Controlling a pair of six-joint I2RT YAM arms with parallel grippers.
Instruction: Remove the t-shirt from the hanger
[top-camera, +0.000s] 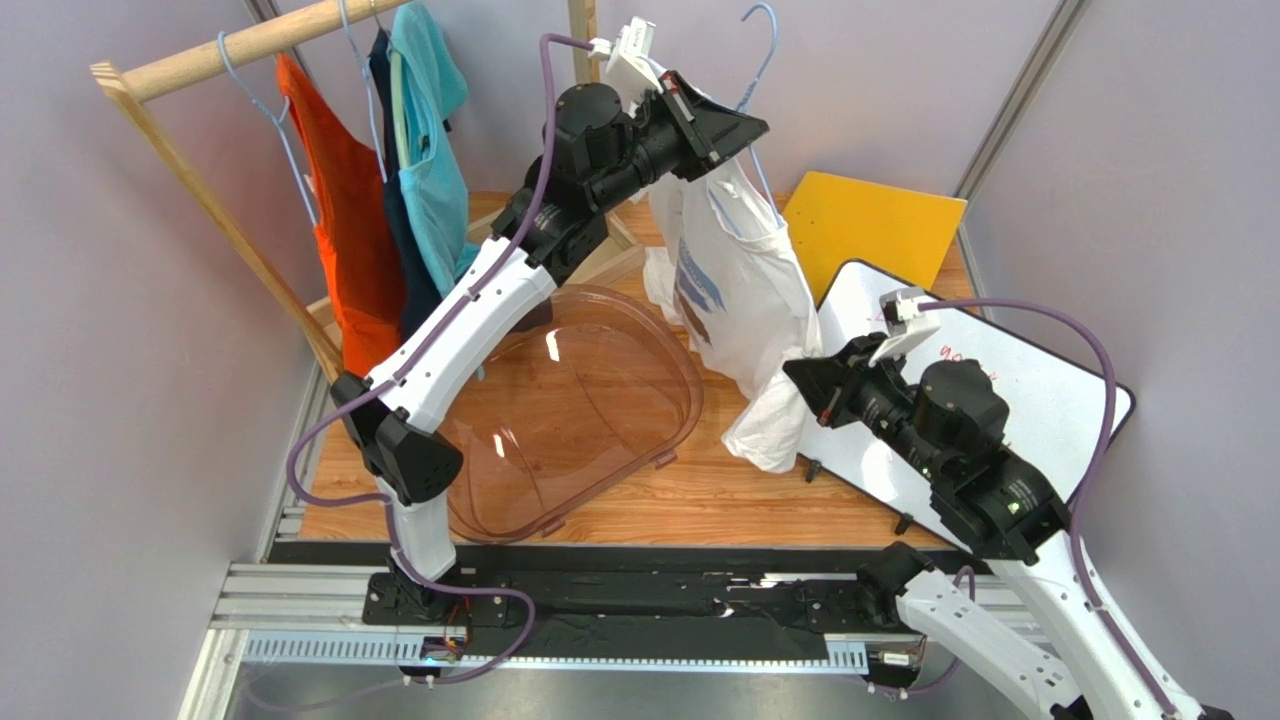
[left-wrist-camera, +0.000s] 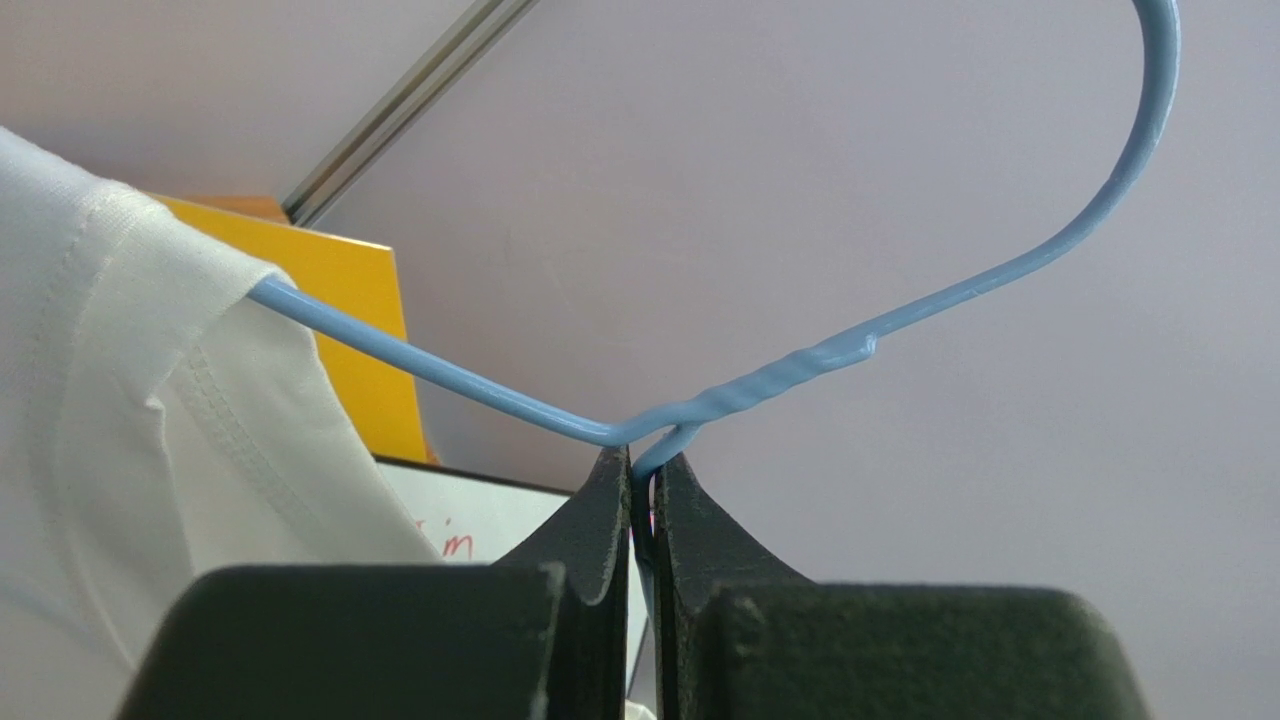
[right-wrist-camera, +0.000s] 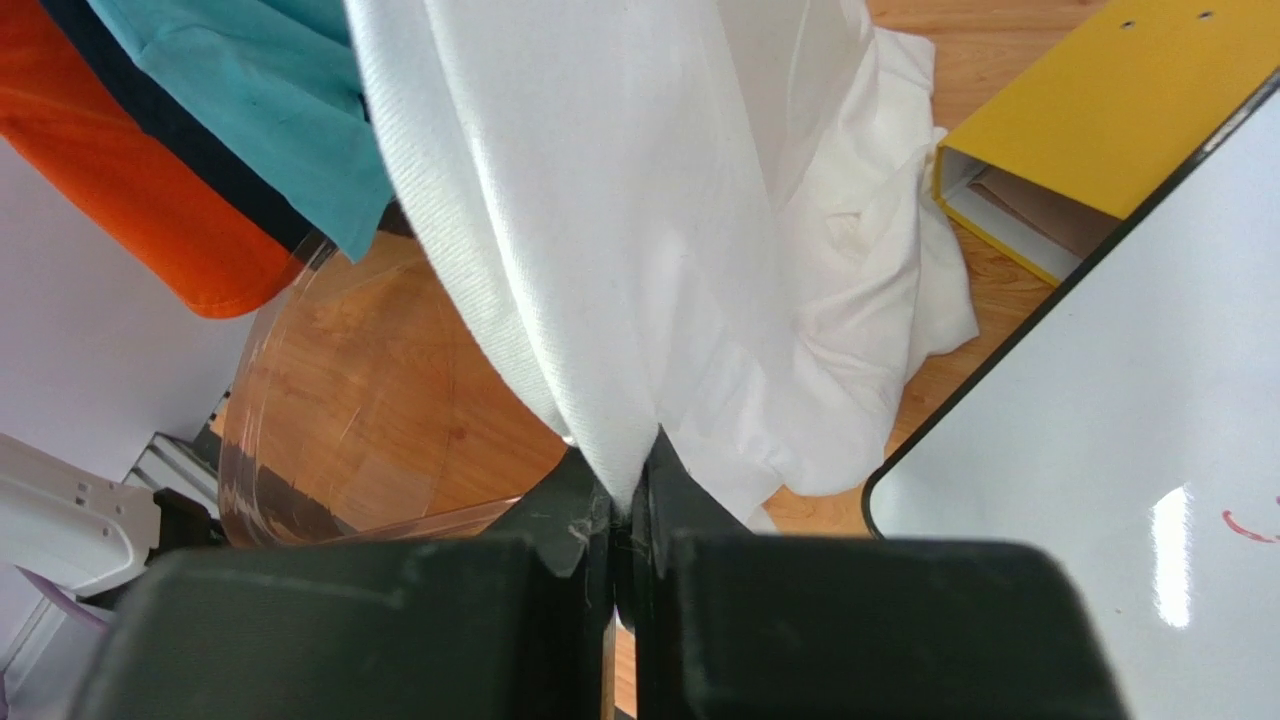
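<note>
Pinching the t-shirt (right-wrist-camera: 631, 225) edge, right gripper (right-wrist-camera: 619, 498) hovers.

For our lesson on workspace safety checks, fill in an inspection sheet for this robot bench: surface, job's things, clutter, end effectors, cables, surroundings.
Surface: wooden table, bare wood showing between the items.
Job's things: white t-shirt hangs on the blue wire hanger, its lower part held up by the right gripper.
Clutter: clear plastic tub, nothing in it; yellow binder and whiteboard at the right.
End effectors: left end effector shut on the blue wire hanger just below its hook, holding it aloft; right end effector shut on a fold of the white t-shirt.
Cables: purple cable looped along each arm; no snag seen.
Surroundings: wooden clothes rack at back left with orange, navy and teal garments; grey walls.
</note>
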